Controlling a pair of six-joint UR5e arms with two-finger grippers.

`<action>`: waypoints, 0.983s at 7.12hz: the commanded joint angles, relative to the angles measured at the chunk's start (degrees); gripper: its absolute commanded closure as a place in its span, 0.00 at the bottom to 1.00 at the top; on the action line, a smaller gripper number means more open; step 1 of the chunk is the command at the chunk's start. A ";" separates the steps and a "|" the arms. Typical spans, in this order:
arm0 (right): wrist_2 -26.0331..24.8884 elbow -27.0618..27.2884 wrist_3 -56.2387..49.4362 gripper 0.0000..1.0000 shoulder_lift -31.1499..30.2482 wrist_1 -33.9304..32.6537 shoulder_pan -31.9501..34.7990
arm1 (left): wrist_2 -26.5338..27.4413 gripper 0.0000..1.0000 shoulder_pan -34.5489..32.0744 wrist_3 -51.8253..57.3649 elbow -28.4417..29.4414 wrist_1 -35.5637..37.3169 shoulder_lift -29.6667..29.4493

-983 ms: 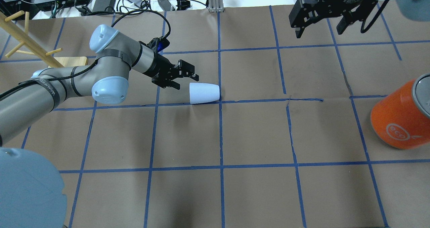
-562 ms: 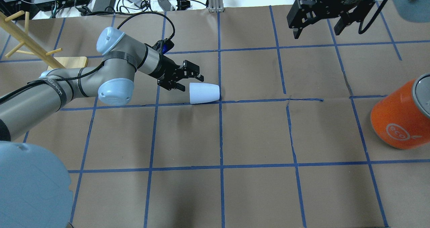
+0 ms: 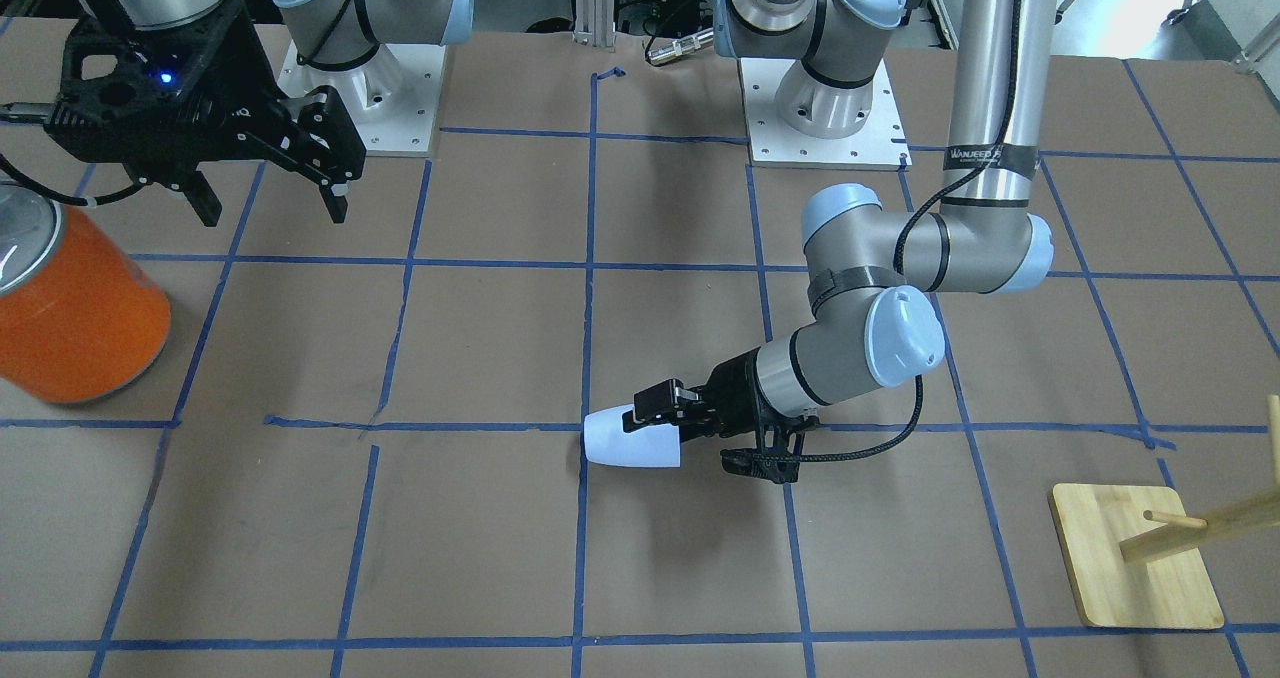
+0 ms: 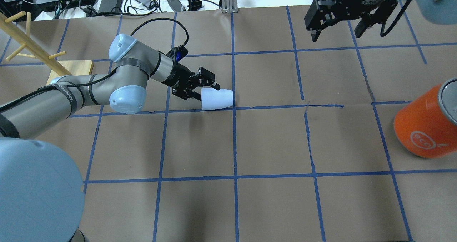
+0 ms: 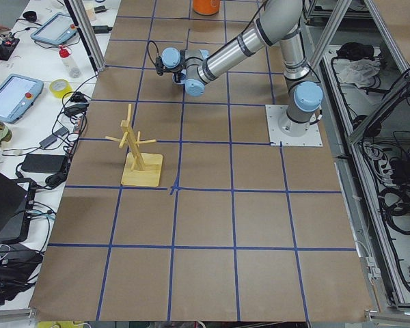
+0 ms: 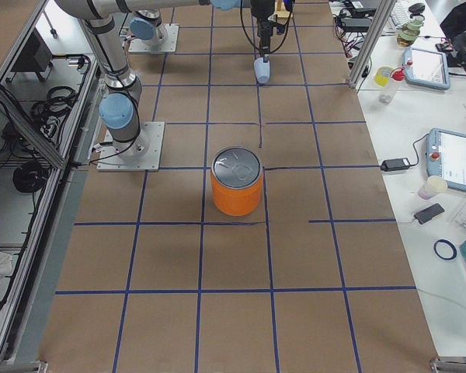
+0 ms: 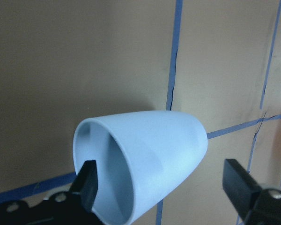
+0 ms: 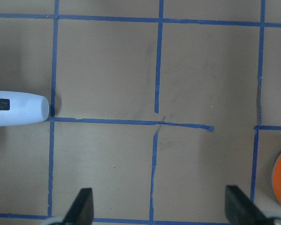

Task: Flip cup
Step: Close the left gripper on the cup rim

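Flip not done: cup (image 4: 217,99) lies on its side on tabletop (image 4: 271,138), near centre in overhead view, mouth twd 9 o'clock, base twd 3. L claw (image 4: 205,91) sits at the mouth, spread. One finger looks just inside the rim, the other outside the wall, nothing pinched yet. Left to do, I'd judge: pinch wall, lift, turn, set down. R claw (image 4: 335,35) hangs spread at 1 o'clock, empty. At 3 the orange can (image 4: 425,127), at 9–10 the wooden rack (image 4: 69,67), both well apart, so neither looks in the way.
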 commanded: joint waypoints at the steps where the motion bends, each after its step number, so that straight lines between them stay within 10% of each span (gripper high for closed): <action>1: 0.04 0.05 0.00 0.00 0.01 -0.05 0.21 | -2.91 0.59 -1.68 -3.86 0.09 1.91 -0.45; 2: -0.22 0.31 0.00 0.00 0.01 -0.05 0.12 | -3.43 0.96 -1.77 -4.39 0.09 2.01 0.16; 7: -0.14 0.23 -0.09 0.00 0.01 0.12 0.03 | -4.85 1.00 -1.86 -8.68 0.52 2.27 3.40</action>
